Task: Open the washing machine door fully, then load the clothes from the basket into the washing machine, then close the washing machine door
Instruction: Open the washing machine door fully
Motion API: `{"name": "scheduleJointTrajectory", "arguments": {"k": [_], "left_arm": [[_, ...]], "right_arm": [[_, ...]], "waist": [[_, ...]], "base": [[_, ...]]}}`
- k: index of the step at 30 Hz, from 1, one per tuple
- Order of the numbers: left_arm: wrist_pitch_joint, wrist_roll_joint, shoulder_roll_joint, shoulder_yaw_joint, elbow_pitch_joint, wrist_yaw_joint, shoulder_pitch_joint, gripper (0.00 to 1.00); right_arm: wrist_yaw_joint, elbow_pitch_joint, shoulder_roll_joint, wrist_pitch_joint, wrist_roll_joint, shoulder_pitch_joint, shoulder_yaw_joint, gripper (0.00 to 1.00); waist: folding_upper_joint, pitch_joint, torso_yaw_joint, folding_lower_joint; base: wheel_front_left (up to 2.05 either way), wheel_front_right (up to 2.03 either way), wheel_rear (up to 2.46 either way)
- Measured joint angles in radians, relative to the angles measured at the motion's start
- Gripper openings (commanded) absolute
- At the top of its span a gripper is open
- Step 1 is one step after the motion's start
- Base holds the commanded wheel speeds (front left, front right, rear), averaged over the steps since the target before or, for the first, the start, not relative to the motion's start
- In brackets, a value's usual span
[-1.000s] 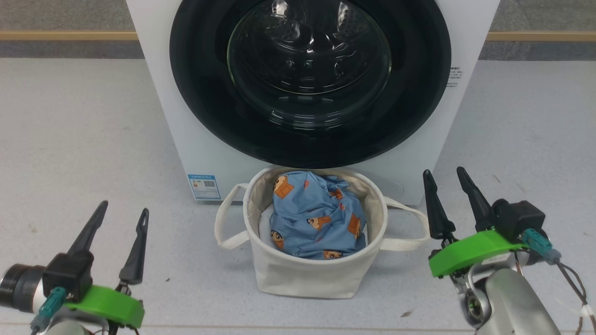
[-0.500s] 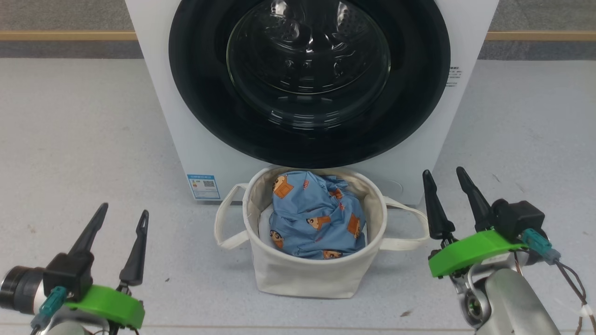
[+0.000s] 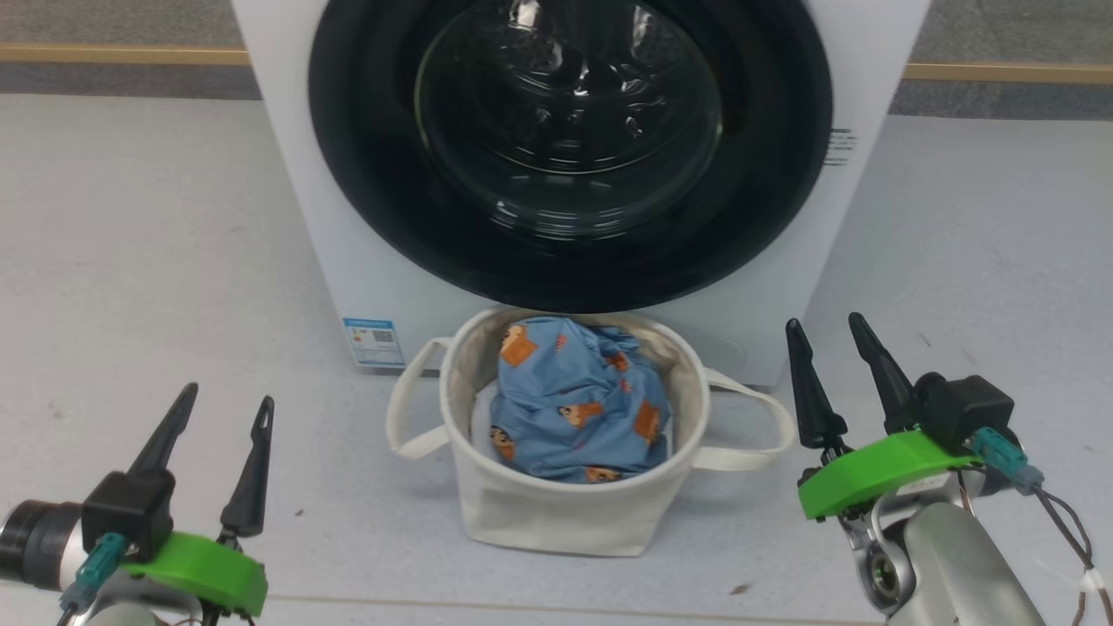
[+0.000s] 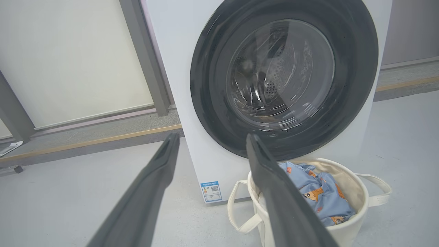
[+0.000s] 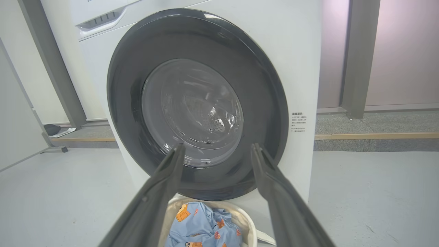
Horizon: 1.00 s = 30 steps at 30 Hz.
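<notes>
ok so the washing machine door (image 3: 569,148) is shut, and the clothes (image 3: 574,409) sit bunched in the basket (image 3: 556,513) parked right below it, handy for loading. The left gripper (image 3: 230,393) and right gripper (image 3: 823,321) flank the basket, jaws spread wide, holding nothing

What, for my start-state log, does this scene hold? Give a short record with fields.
washing machine door: shut on the washing machine
basket: on the floor, in front of the machine
clothes: piled inside the basket
left gripper: open, empty, left of the basket
right gripper: open, empty, right of the basket
progress: door not yet opened
</notes>
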Motion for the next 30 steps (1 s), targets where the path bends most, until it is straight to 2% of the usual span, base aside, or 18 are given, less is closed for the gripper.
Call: {"name": "scheduleJointTrajectory", "arguments": {"k": [23,30], "left_arm": [[0.005,-0.001,-0.001,-0.012,-0.002,0.008,0.000,1.00],[-0.013,-0.053,-0.019,-0.008,-0.004,-0.001,-0.001,1.00]], "right_arm": [[0.000,0.002,-0.002,0.000,0.002,0.000,-0.003,1.00],[0.000,0.002,-0.009,0.000,0.002,0.000,-0.007,1.00]], "waist": [[0.0000,0.011,-0.002,0.0000],[0.0000,0.009,-0.005,0.0000]], "base": [[1.23,1.23,-2.46],[1.00,1.02,-2.02]]}}
